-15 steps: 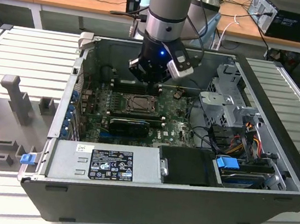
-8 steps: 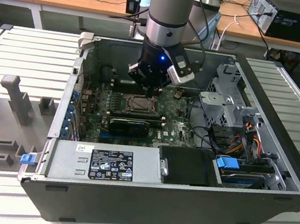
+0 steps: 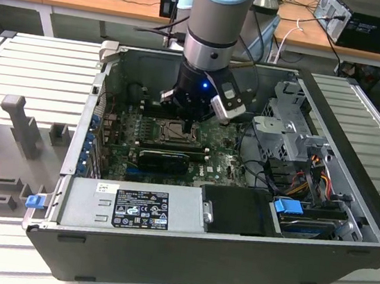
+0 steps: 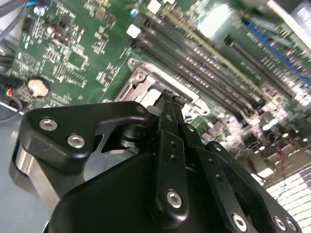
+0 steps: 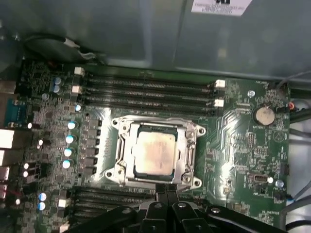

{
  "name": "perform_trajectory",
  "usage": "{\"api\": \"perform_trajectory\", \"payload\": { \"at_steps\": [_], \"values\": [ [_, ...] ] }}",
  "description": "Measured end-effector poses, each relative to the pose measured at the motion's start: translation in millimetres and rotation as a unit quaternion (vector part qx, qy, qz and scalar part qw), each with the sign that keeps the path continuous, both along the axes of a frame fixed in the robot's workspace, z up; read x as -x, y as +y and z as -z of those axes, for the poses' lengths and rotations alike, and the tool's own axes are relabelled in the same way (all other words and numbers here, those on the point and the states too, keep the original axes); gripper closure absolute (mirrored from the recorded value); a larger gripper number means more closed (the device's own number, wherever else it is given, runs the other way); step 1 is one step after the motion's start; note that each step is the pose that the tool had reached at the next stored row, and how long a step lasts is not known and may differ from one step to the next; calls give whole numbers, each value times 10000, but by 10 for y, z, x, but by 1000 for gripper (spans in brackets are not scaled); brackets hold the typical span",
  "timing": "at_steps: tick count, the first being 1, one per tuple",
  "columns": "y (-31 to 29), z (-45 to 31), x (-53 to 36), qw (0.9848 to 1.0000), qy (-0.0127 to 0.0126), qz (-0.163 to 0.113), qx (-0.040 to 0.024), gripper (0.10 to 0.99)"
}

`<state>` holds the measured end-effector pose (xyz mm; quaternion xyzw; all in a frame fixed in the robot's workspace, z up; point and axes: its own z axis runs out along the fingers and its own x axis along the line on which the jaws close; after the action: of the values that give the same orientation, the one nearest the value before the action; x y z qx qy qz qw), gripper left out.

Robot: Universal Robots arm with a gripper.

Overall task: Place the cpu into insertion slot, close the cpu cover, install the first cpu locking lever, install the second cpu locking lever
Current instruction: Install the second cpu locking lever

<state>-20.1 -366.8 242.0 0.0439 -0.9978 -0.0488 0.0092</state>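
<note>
Gripper [image 5: 166,190] nearest, fingers pressed together, nothing held, tips just at the near edge of the cpu cover [image 5: 187,156]. Beyond it, cpu [image 5: 154,152] flat in the insertion slot [image 5: 127,151], dull silver-grey top up, square so no long axis, edges parallel to the memory slots [image 5: 146,90]. Cover down flat, framing the chip. Farther back, green motherboard [image 5: 238,131], then grey case wall [image 5: 146,34].
</note>
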Motion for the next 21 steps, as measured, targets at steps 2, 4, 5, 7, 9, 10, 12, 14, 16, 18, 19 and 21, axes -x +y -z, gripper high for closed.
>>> {"api": "perform_trajectory", "payload": {
  "at_steps": [2, 4, 5, 7, 9, 10, 12, 14, 16, 18, 19, 21],
  "values": [
    [-11, 20, 51, 10000, 10, -1, 0, 980],
    [-20, 58, 79, 10000, 18, 11, 0, 980],
    [-25, 71, 97, 10000, 20, 24, 1, 980],
    [-94, 109, 163, 10000, 21, 25, -3, 980],
    [-107, 124, 204, 10000, 21, 25, -17, 980],
    [-108, 137, 223, 10000, 20, 26, -23, 980],
    [-136, 173, 247, 10000, 21, 25, -38, 980],
    [-141, 194, 261, 10000, 21, 19, -81, 980],
    [-142, 212, 293, 9998, 22, -9, -187, 980],
    [-154, 228, 315, 9996, 23, -56, -259, 980],
    [-164, 240, 324, 9996, 23, -79, -277, 980],
    [-190, 280, 383, 9994, 24, -131, -332, 980]
  ]
}}
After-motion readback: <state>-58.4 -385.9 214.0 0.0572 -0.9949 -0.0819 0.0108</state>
